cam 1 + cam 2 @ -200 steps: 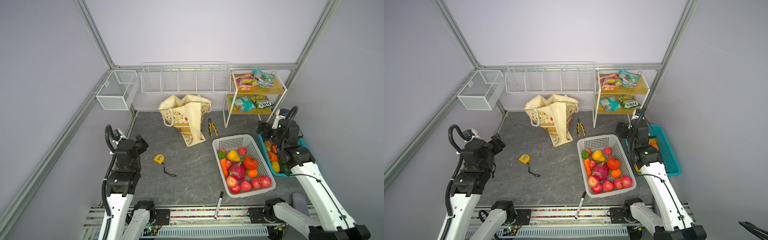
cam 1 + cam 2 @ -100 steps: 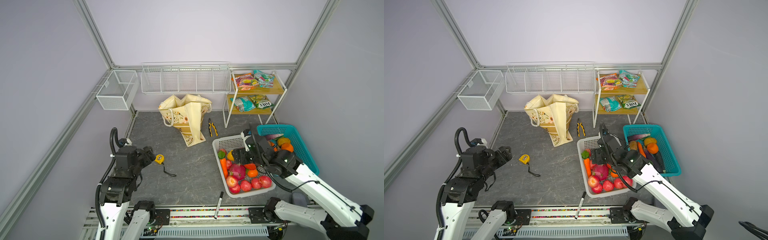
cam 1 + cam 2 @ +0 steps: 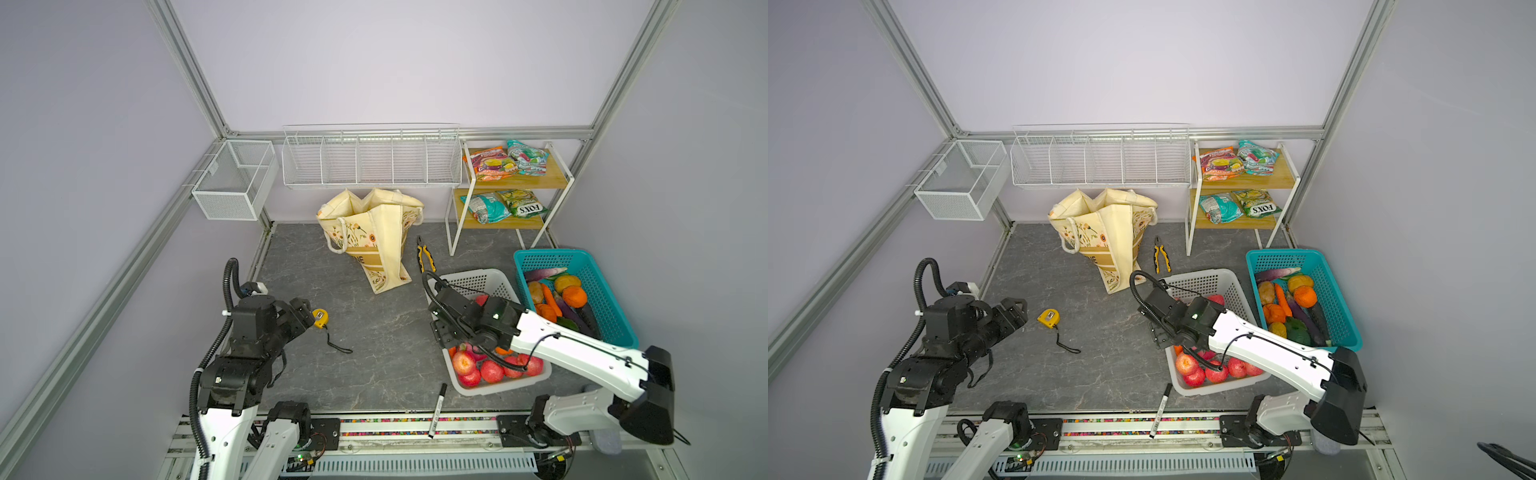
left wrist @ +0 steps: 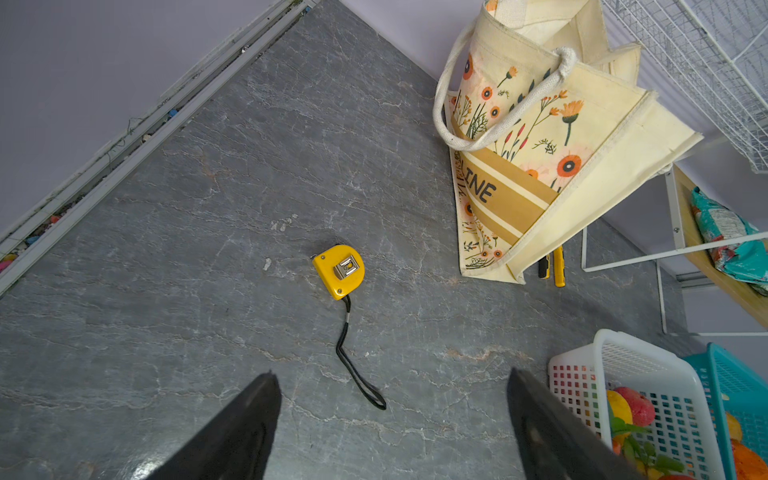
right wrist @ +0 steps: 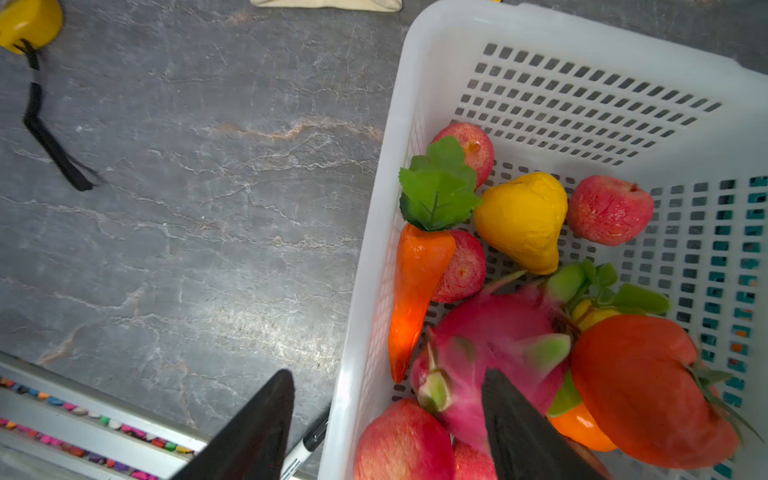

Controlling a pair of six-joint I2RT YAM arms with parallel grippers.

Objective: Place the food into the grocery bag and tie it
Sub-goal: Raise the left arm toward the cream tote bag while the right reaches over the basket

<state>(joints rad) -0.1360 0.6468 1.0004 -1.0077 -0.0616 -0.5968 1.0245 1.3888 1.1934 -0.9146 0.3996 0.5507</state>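
Change noted: the right arm has left the teal basket (image 3: 548, 254) and swung across to the near-left corner of the white basket (image 3: 473, 277). The right gripper (image 5: 386, 374) now hangs over that basket's wall. One finger is outside over the floor, the other inside over the dragon fruit (image 5: 490, 328). Its fingers have drawn in somewhat from a second ago but are still apart and grip nothing.

The tomato (image 5: 636, 374) and pear (image 5: 523, 220) lie in the white basket, just beside the inner finger, untouched. The packets (image 3: 494, 164) remain on the shelf (image 3: 557, 183).

The left arm has drawn back a little and to the right, towards the tape measure (image 4: 338, 270). The left gripper (image 4: 390, 374) is spread wide and empty.

The bag (image 3: 374, 232) stands at the back wall, mouth open, well apart from both arms. No food can be seen in it.

Assessment: first pick not yet made. As placed, the right fingers straddle the wall and would need to shift inward to take a fruit.
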